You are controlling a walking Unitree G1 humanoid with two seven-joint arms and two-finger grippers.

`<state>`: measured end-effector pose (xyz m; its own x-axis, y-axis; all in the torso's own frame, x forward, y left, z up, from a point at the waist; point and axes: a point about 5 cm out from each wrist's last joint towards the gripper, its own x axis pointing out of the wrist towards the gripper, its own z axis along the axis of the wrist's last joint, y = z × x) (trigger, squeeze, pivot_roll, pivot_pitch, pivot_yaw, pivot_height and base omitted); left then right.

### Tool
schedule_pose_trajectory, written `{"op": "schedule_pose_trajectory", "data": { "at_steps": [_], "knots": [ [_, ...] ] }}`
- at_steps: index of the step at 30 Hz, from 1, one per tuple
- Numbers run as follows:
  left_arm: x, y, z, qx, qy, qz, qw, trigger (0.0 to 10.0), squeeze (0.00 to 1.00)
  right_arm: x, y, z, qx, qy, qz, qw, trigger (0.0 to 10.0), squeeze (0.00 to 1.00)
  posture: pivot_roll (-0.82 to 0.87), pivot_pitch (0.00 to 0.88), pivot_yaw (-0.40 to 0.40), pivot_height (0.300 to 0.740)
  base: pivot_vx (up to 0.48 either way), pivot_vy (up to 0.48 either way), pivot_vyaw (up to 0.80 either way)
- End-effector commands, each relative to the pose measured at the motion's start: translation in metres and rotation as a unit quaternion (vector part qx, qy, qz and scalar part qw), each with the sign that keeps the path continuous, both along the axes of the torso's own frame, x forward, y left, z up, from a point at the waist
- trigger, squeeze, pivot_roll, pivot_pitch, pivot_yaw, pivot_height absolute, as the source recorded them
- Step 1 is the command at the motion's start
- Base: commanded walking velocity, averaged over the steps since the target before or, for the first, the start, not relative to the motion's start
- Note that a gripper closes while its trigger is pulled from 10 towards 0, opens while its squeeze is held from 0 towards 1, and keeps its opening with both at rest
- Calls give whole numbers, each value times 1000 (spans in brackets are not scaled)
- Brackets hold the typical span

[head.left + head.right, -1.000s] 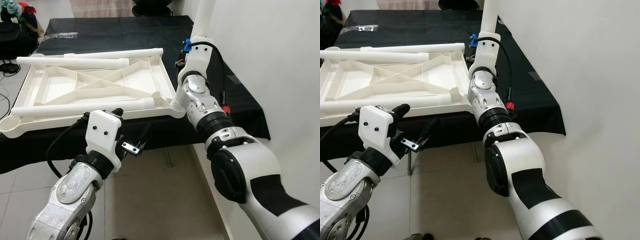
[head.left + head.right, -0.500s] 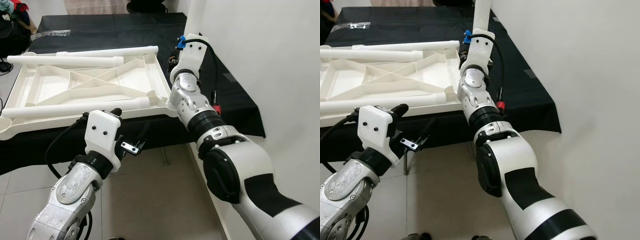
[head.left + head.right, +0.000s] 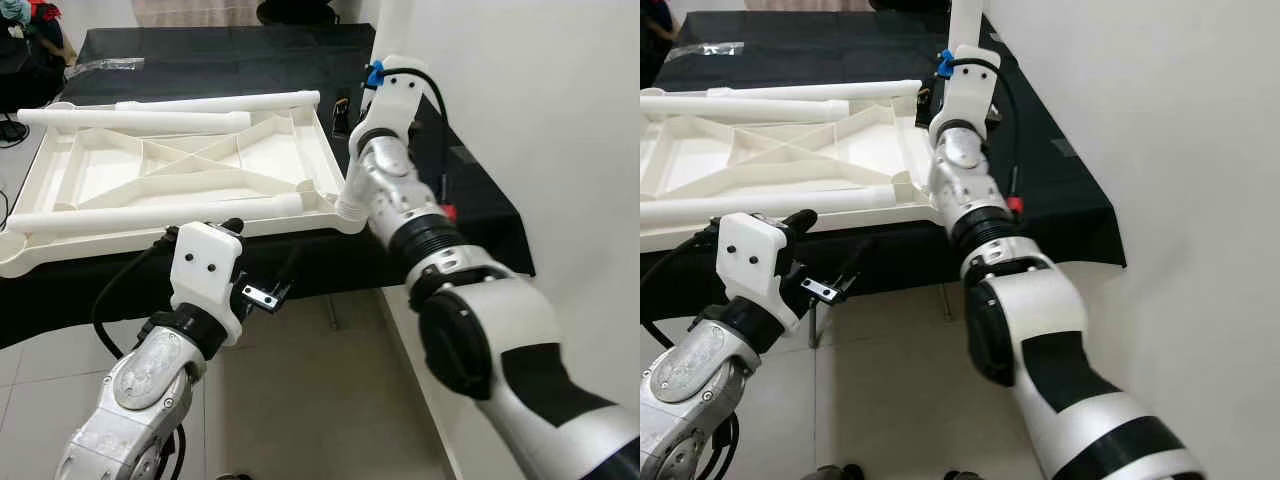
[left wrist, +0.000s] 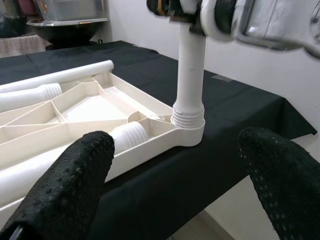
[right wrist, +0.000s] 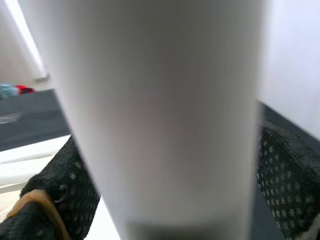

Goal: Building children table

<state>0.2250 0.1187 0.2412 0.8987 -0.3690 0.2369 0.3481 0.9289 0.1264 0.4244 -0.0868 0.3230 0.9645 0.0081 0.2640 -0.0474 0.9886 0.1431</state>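
**Upright leg inside the open right gripper, tabletop face-down on the black cloth**

While the black-draped table spans the scene ahead of you, the white tabletop lies upside down on it, ribbed underside up, its near edge close to the front edge of the cloth. Three loose legs lie flat on that underside: two along the far edge, one along the near edge, its threaded end pointing at the near right corner socket. Your left wrist view shows a fourth leg standing upright in that socket, its ribbed collar seated at the rim.

Your right arm reaches up along the wall side of the table, and the right gripper is open around the upright leg; the right wrist view has a black finger on either side of the white tube, not closed on it.

Your left gripper hangs low in front of the table, below its near edge, fingers spread wide with nothing between them, aimed at the corner socket. A small metal bracket shows on it in the head view.

At the far left of the table sits a clear plastic bag.
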Motion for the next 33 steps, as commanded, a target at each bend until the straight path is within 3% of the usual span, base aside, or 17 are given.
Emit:
{"op": "schedule_pose_trajectory", "data": {
  "at_steps": [1,10,13,16,18,22,33],
  "knots": [
    [-1,-1,-4,1,5,-1,1000,10000,0,-1,-6,3,-6,-30,42,999,10000,0,99,167,-118,740,0,0,0],
    [-1,-1,-4,1,5,-1,1000,10000,0,1,-30,-4,-8,-21,108,994,10000,0,97,158,-117,740,0,0,0],
    [-1,-2,-4,0,4,-1,1000,10000,0,-1,-43,-4,-5,-29,194,981,10000,0,99,153,-116,740,0,0,0],
    [-1,-2,-4,0,3,-2,1000,10000,0,-2,-43,-4,-8,-32,217,976,10000,0,99,153,-116,740,0,0,0],
    [-1,-2,-4,0,3,-2,1000,10000,0,-3,-42,-4,-35,-37,236,970,10000,0,98,153,-116,740,0,0,0],
    [-1,-2,-4,0,3,-2,1000,10000,0,-5,-31,-9,-57,-27,285,957,10000,0,104,152,-122,740,0,0,0],
    [-2,-2,-3,-2,1,-1,1000,10000,0,-6,-18,-11,-43,-22,322,946,10000,0,104,155,-123,740,0,0,0]
  ]
}}
